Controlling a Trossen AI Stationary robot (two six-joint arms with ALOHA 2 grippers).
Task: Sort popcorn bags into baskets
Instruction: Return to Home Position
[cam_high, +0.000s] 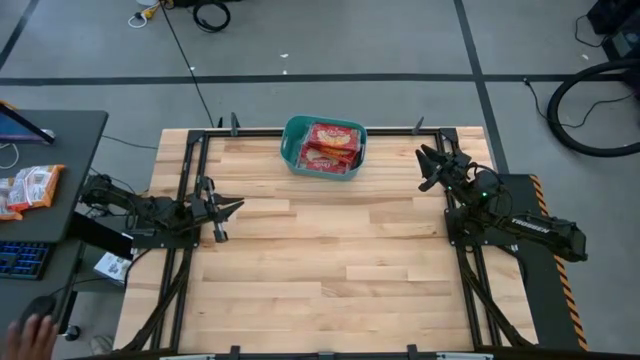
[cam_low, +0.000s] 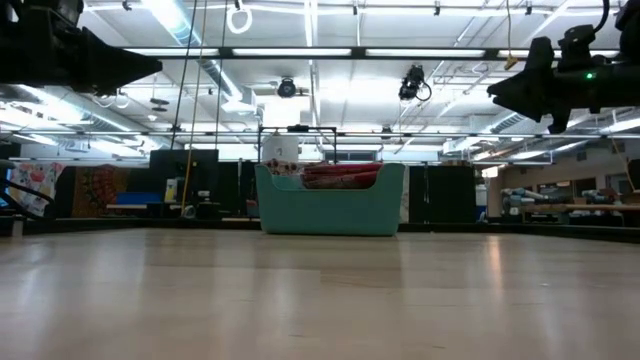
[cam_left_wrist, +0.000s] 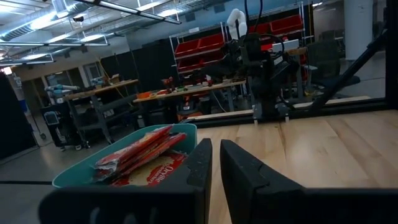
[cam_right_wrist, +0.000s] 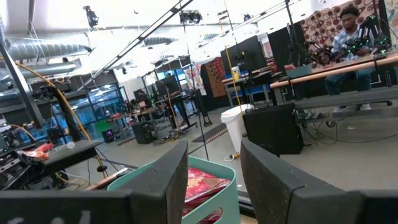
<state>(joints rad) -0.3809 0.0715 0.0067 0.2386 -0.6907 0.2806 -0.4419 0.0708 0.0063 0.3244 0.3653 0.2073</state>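
The teal basket (cam_high: 296, 160) stands at the table's far edge, near the middle, and shows in the low view (cam_low: 330, 212) too. Red popcorn bags (cam_high: 330, 145) lie stacked flat inside it, their tops just above the rim (cam_low: 340, 176). My left gripper (cam_high: 232, 207) hovers above the table's left side, its fingers nearly together with nothing between them (cam_left_wrist: 216, 158). My right gripper (cam_high: 428, 160) hovers at the far right, open and empty (cam_right_wrist: 214, 168). It points roughly toward the basket (cam_left_wrist: 74, 175) (cam_right_wrist: 227, 199) from a distance; the left one points across the table.
Bare wood spreads over the table's middle and near side (cam_high: 320, 270). Black frame rails (cam_high: 185, 200) run along its edges. A side desk at the left carries orange-edged packets (cam_high: 25, 188) and a keyboard. A person's hand (cam_high: 35, 335) shows at the lower left.
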